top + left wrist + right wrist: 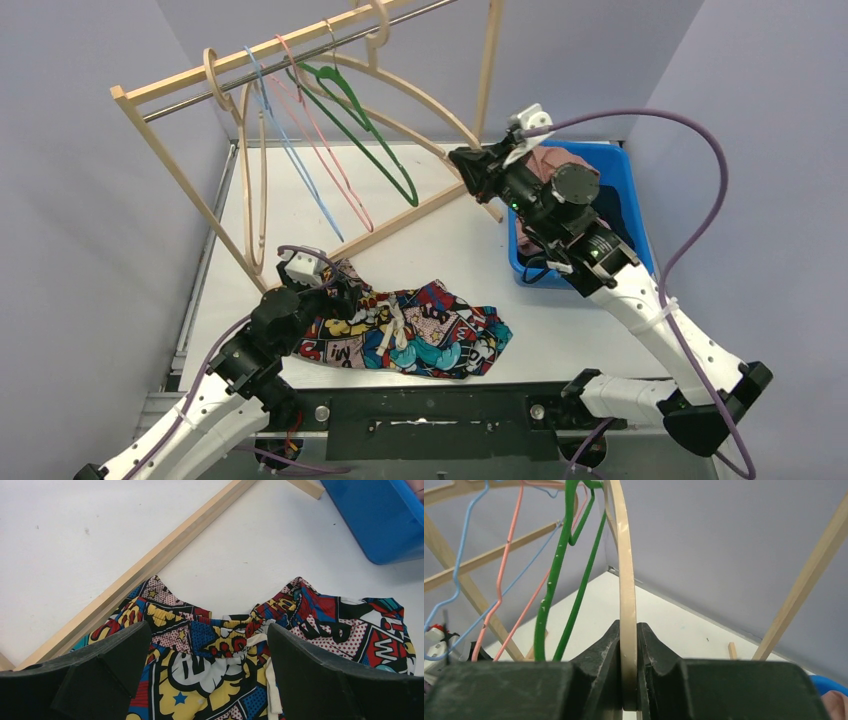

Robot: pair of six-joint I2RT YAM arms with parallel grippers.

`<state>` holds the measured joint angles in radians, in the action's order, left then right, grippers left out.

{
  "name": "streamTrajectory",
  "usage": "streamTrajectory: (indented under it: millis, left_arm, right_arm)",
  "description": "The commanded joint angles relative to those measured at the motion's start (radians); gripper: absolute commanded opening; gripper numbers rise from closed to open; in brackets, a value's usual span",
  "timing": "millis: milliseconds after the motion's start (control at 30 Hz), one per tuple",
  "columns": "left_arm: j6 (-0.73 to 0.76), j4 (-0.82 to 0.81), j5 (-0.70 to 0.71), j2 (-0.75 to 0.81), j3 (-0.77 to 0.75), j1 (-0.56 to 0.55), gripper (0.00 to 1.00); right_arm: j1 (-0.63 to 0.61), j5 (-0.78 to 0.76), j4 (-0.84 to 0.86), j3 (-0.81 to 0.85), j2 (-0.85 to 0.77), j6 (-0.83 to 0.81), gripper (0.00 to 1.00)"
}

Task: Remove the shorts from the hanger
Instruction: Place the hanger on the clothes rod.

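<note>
Your left gripper [207,640] hangs, jaws spread, straight over the comic-print shorts [410,335] lying left-to-right on the near-left table [450,250], while your right gripper [628,645], near the blue bin, pinches the bare wooden hanger [626,580].

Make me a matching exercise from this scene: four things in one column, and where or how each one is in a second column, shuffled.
Things:
1. comic-print shorts
2. green hanger
3. left gripper
4. right gripper

States:
A. shut on a wooden hanger
B. lying on the table
C. open, over the shorts
D. hanging on the rail, untouched

Pairs: 1-B, 2-D, 3-C, 4-A
</note>
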<state>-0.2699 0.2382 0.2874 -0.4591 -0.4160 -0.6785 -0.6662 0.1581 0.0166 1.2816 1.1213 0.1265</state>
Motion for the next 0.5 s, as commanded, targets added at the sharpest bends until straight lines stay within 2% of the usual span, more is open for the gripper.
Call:
streamTrajectory:
  millis: [0, 133, 300, 367, 467]
  left_arm:
    - [0.018, -0.022, 0.013, 0.000, -0.055, 0.007, 0.88]
    - [0.018, -0.020, 0.013, 0.000, -0.055, 0.009, 0.88]
    - [0.018, -0.022, 0.009, -0.001, -0.055, 0.009, 0.88]
    - [0.018, -0.020, 0.010, -0.001, -0.055, 0.011, 0.88]
    - [0.017, -0.019, 0.013, 0.004, -0.055, 0.011, 0.88]
  right_arm:
    - [-0.074, -0.175, -0.104, 0.122, 0.073, -0.080, 0.00]
    - [-0.090, -0.276, -0.156, 0.159, 0.119, -0.071, 0.01]
    - [-0.090, -0.292, -0.186, 0.208, 0.146, -0.064, 0.05]
    - [-0.091, -0.282, -0.206, 0.199, 0.150, -0.057, 0.14]
    - [-0.090, -0.281, -0.168, 0.099, 0.107, -0.040, 0.33]
